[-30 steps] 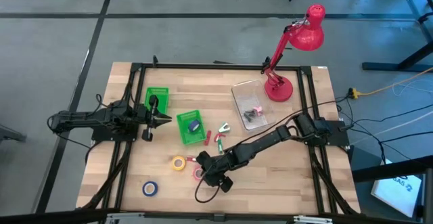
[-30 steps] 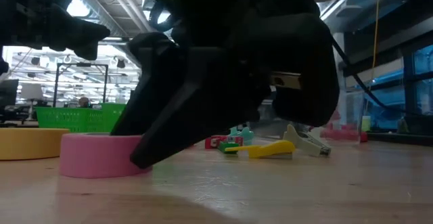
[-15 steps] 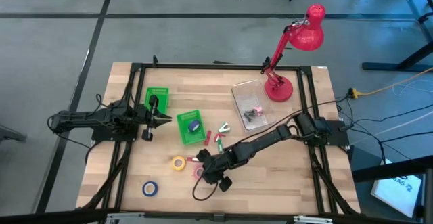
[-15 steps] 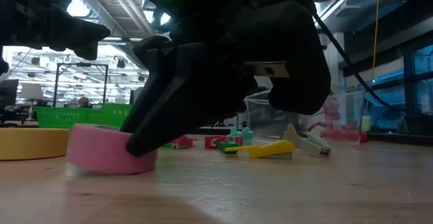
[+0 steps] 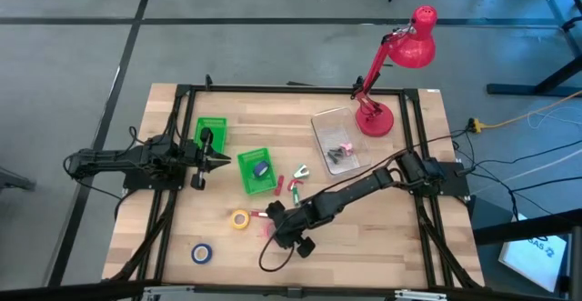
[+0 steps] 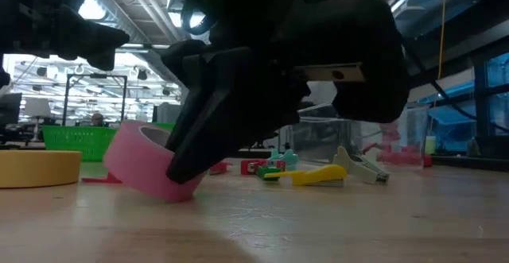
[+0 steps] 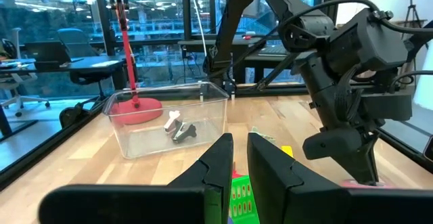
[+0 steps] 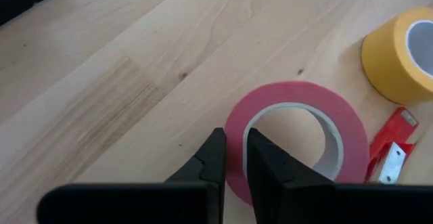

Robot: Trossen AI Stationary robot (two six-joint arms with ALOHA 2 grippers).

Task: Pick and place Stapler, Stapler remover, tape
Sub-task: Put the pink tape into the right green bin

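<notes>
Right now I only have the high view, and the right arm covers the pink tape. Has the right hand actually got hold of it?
Observer: Yes. The right wrist view shows the right hand closed on the pink tape, with the ring's wall between its fingers.
Operator: Is the roll lying flat?
Observer: No. In the low view it is tilted, one edge raised off the table.
Operator: Anything crowding it?
Observer: A small red tool lies right beside it, and the yellow tape is just past that.
</notes>
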